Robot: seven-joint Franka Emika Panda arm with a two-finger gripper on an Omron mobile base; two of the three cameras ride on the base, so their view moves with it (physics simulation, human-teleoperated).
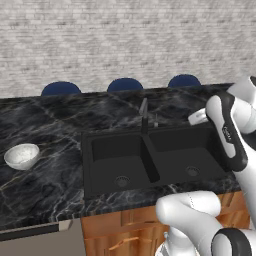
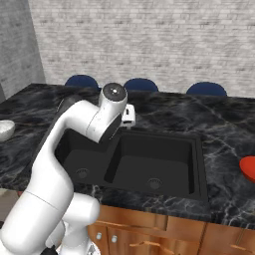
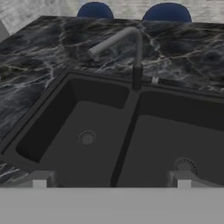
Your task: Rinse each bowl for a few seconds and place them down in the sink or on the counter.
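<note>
Bowl (image 1: pixel 22 156), white and speckled, sits untouched on the black marble desk (image 1: pixel 50 185) well left of the sink (image 1: pixel 150 160); the gripper (image 3: pixel 111 181), wide and empty, hangs over the basins, so reaching left comes next.

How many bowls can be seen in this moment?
2: a white bowl on the counter left of the sink, away from the open gripper, and a red bowl right of the sink, cut off at the right edge.

white bowl (image 1: pixel 22 156) upright on counter (image 1: pixel 45 125), left of sink (image 1: pixel 150 157)
</note>
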